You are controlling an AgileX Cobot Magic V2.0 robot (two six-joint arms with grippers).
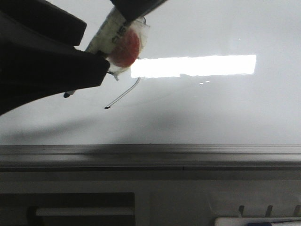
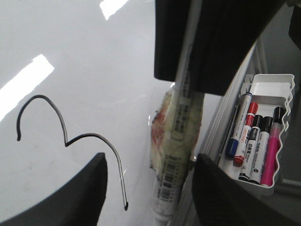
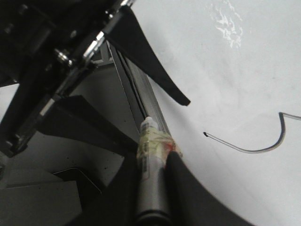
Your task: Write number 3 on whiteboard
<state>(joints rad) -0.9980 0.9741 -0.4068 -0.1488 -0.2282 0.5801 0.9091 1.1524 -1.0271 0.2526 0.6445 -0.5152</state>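
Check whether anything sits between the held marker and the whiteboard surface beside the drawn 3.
Nothing visible blocks it. The whiteboard around the number 3 is bare, and the marker in the right gripper faces it directly.

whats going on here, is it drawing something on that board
Not right now. The robot is holding a taped-up marker off the whiteboard, clamped in the right gripper. A black number 3 with a long tail is already drawn. Spare markers sit in a white tray beside the board.
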